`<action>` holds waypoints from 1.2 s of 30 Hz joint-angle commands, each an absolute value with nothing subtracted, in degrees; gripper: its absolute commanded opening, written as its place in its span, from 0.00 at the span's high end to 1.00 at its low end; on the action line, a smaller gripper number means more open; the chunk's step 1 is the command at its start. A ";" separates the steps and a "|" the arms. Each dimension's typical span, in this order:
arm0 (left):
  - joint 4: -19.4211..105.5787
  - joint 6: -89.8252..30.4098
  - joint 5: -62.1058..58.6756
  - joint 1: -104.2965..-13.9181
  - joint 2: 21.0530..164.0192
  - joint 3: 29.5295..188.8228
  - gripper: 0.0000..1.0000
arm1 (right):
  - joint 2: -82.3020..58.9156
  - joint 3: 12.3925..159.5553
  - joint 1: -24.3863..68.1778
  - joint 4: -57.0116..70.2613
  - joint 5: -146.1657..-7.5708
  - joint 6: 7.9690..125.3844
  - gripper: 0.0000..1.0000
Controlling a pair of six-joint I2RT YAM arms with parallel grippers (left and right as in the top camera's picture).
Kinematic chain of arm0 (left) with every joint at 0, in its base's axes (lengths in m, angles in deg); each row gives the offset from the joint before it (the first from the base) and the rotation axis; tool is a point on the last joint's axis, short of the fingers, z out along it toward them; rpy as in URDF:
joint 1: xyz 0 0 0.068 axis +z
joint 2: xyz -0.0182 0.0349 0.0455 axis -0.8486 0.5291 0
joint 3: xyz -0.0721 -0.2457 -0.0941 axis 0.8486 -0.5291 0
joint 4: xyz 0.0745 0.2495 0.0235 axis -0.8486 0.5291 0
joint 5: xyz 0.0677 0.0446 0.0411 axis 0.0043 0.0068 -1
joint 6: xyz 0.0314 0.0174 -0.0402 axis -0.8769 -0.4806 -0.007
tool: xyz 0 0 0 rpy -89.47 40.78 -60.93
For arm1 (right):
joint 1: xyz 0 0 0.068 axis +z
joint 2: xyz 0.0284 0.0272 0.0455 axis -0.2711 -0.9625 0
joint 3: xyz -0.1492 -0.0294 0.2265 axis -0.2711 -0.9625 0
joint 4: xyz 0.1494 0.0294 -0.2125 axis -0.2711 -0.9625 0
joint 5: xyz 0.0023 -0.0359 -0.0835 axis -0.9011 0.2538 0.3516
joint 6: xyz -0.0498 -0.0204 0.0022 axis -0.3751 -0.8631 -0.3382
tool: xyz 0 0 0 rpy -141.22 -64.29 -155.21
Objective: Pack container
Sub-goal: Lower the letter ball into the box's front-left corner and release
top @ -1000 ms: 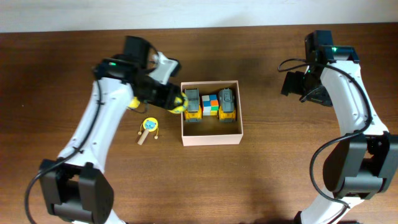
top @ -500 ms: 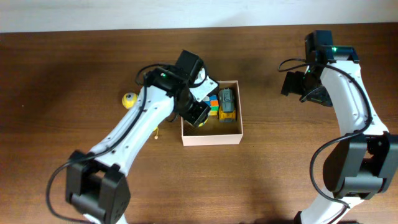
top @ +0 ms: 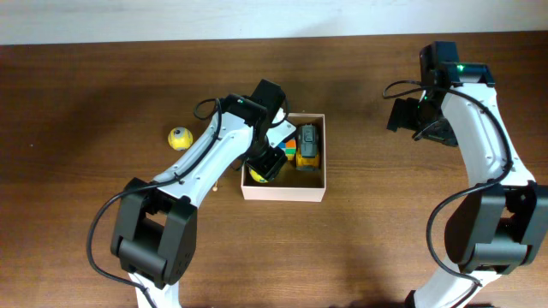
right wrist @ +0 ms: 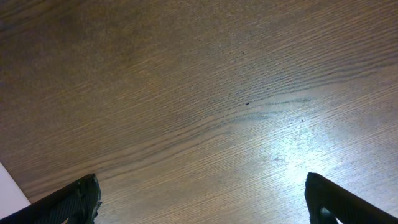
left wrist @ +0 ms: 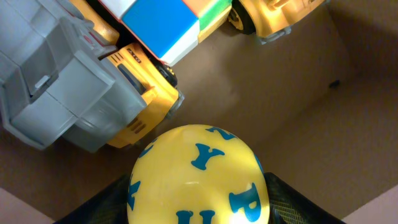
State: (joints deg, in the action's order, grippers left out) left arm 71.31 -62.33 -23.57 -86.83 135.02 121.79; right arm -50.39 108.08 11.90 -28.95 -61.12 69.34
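Container (top: pixel 283 193) sits directly under my left gripper (top: pixel 264 164) | left pads clasp yellow ball (left wrist: pixel 199 177) | right gripper (right wrist: pixel 202 186) spread wide, well apart

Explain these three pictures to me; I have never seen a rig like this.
Two robot arms work at a brown wooden table. The wide picture looks down from above; the other two come from wrist cameras. The left gripper reaches into the square white-walled cardboard container and holds a yellow ball with blue letters beside a grey-and-yellow toy truck and a multicoloured cube. The right gripper hangs open over bare wood, holding nothing. Another yellow round toy lies on the table, left of the container.
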 commanded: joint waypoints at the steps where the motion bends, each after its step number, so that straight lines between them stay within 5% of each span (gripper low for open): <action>1: 71.46 -62.81 -24.71 -86.66 135.58 122.77 0.34 | -50.61 107.99 11.63 -28.93 -60.62 69.74 0.01; 36: 82.69 -61.30 -29.63 -86.79 135.58 133.07 0.34 | -50.61 107.99 11.63 -28.93 -60.62 69.74 0.01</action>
